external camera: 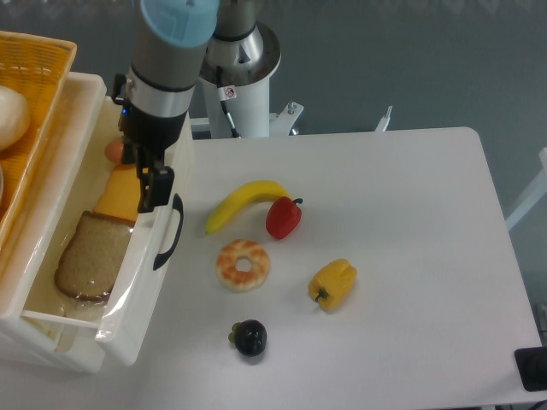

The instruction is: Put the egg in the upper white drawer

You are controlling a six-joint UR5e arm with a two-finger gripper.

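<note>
The egg [113, 151], a small pinkish-tan oval, lies in the far end of the upper white drawer [145, 282], half hidden by my gripper. The drawer stands pulled out at the left of the table, with its curved black handle [171, 231] on the front panel. My gripper [144, 181] hangs over the drawer's right wall, just right of the egg. Its jaws look apart and hold nothing.
A bread slice [85, 256] and a yellow cheese slice [120, 192] lie in the drawer. An orange woven basket [30, 102] with a white round lump [8, 115] sits above it. A banana [244, 203], red pepper [283, 218], donut [243, 264], yellow pepper [332, 284] and dark fruit [249, 338] lie on the table.
</note>
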